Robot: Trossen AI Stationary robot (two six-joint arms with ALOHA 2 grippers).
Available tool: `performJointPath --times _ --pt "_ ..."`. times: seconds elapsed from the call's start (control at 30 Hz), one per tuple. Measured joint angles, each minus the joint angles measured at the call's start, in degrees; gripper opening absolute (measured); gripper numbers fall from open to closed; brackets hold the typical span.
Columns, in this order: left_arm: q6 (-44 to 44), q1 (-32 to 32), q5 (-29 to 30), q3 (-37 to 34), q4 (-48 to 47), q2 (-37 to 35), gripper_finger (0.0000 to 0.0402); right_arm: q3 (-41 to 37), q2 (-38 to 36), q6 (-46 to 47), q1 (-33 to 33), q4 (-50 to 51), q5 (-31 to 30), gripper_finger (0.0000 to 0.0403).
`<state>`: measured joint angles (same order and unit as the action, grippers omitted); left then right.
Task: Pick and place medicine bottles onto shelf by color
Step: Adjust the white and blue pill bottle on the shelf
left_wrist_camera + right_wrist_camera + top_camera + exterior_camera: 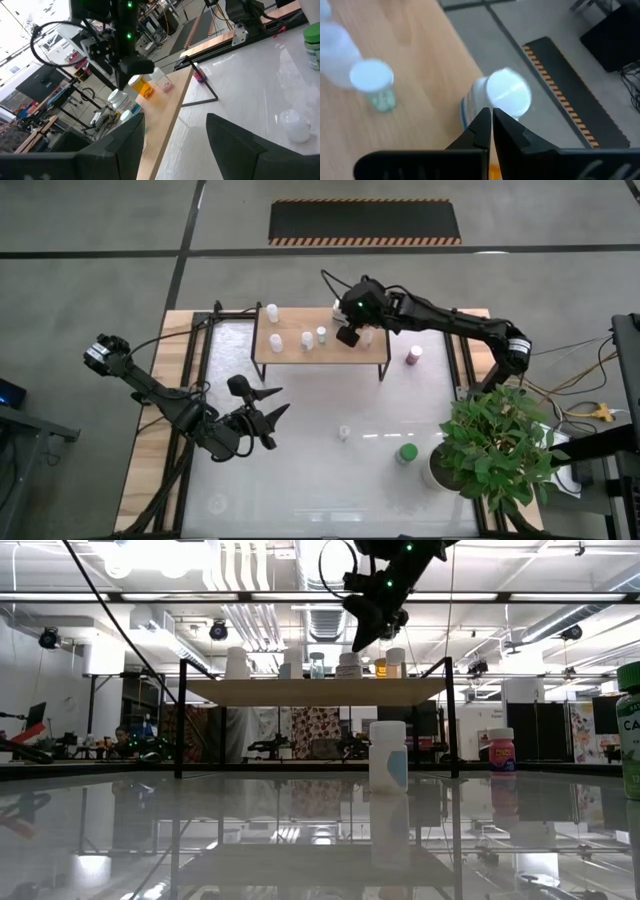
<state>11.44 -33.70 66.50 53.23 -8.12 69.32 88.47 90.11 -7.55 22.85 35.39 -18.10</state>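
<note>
The light-wood shelf (320,352) stands on thin black legs at the far middle of the white table. Several white-capped bottles (307,340) and an orange one (142,86) stand upright on it. My right gripper (491,114) is shut and hangs just over the shelf's right part (362,640), above a white-capped bottle (507,92). On the tabletop stand a white bottle (344,432), a green one (407,452) and a pink-maroon one (413,356). My left gripper (268,418) is open above the table's left part, holding nothing.
A potted green plant (495,445) fills the near right corner beside the green bottle. Black frame rails (195,370) run along the table's left and right sides. The near left of the white tabletop (300,480) is bare.
</note>
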Motion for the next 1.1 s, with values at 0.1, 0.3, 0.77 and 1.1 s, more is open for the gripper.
performJointPath --times 0.1,0.3,0.77,1.1 --pt "0.00 0.00 -0.02 -0.02 -0.01 -0.02 0.0195 0.02 -0.38 0.04 0.03 -2.28 -0.15 0.0009" --pt "0.00 0.08 -0.02 -0.02 -0.04 -0.02 0.0195 0.02 0.01 -1.31 1.13 -7.66 -0.99 0.0009" --pt "0.00 0.33 -0.02 -0.09 -0.09 -0.02 0.0195 0.04 1.92 -7.42 1.70 -7.04 6.78 0.0009" --pt "0.00 0.33 -0.02 -0.13 -0.11 -0.02 0.0195 3.23 1.06 -6.85 1.36 -3.89 7.51 0.0009"
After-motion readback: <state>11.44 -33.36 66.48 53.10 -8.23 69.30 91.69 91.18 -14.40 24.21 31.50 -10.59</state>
